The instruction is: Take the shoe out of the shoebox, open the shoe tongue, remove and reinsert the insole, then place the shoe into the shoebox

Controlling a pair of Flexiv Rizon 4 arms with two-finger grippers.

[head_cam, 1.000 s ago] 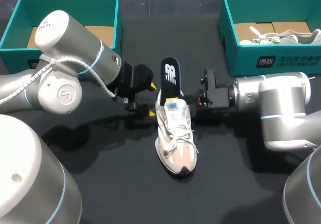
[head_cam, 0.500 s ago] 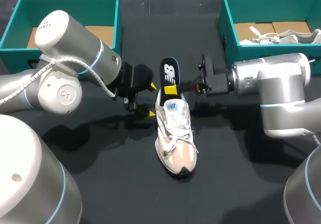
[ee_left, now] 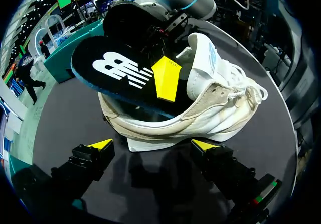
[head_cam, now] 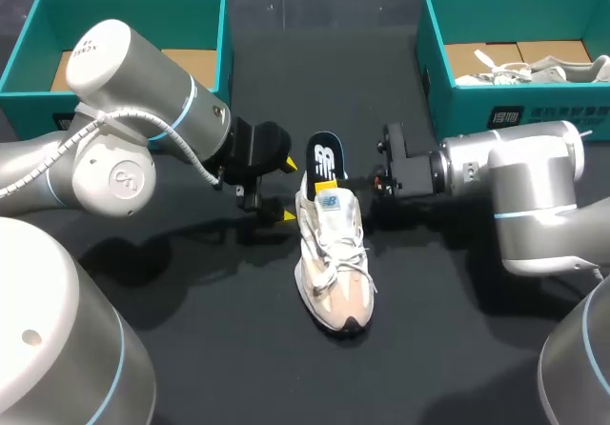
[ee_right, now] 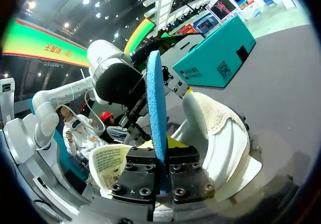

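the right jaws pinch the edge of the thin black foam insole (head_cam: pixel 324 153), probably light and floppy and best gripped near its heel, half inside the soft cream lace-up sneaker (head_cam: pixel 332 253) on the black table (head_cam: pixel 191 330), while the left jaws gape empty beside it.

A black table (head_cam: pixel 229 349) spreads wide. At the table's far right corner sits a teal box (head_cam: pixel 467 111), brown cardboard (head_cam: pixel 553 50) lining its floor, a pale spare shoe (head_cam: pixel 562 69) lying inside on that cardboard.
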